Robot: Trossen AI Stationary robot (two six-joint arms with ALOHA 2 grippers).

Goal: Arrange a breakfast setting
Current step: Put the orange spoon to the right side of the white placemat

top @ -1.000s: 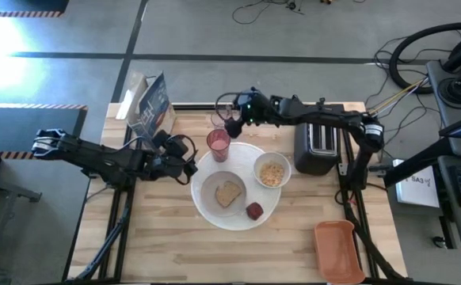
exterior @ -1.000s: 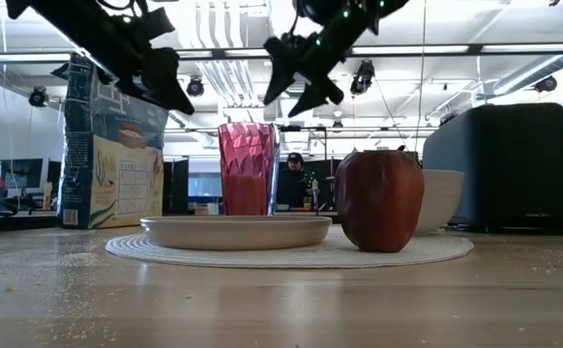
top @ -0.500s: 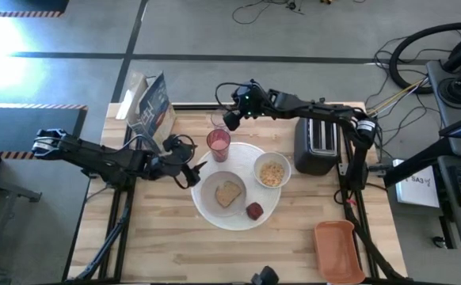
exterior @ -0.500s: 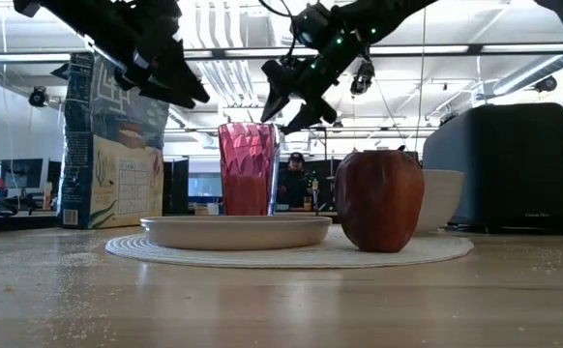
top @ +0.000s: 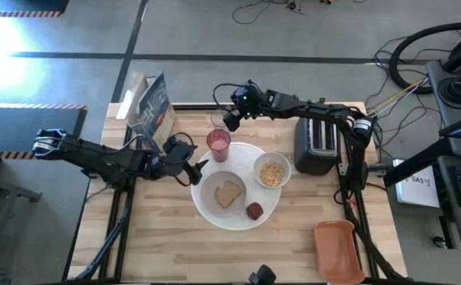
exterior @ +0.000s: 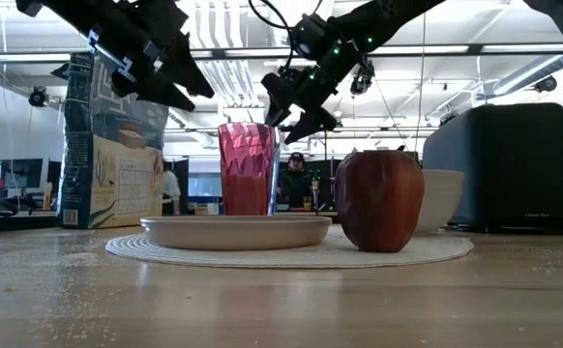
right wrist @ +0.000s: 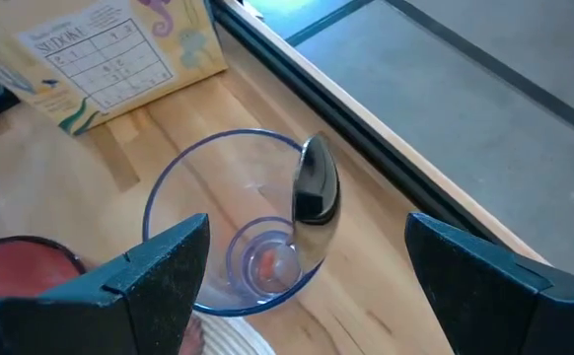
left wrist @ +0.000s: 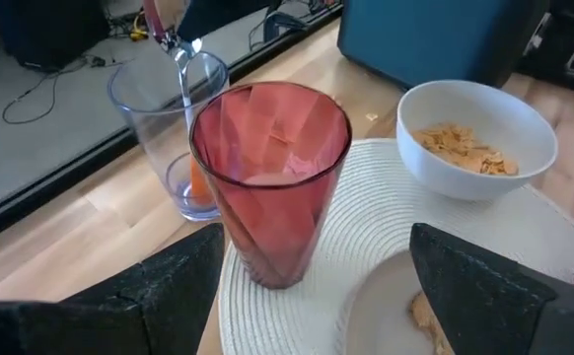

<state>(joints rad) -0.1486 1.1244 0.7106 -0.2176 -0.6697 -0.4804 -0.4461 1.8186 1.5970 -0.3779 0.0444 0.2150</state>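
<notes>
A large white round placemat (top: 268,207) carries a smaller pale plate (top: 211,186) with a toast slice (top: 228,192). It also carries a dark-red fruit (top: 254,210), a small white bowl (top: 272,170) of cereal and a pink tumbler (top: 218,145). Just beyond it a clear glass (right wrist: 243,227) stands on the wood. An orange-handled spoon (right wrist: 317,187) stands in the glass, handle down, leaning on the rim. My right gripper (right wrist: 312,296) hovers open above the glass. My left gripper (left wrist: 312,316) is open in the air, left of the tumbler (left wrist: 272,177).
A black toaster (top: 316,146) stands right of the bowl. A cereal box (top: 151,107) stands at the far left, and an orange-red tray (top: 337,249) lies at the near right corner. Bare wood runs along the near side of the table (top: 175,245).
My right gripper has gone toward the table's far edge and down, closer over the clear glass, still open. My left gripper has rolled about its own line and tipped a little, staying beside the tumbler. Nothing on the table has moved.
</notes>
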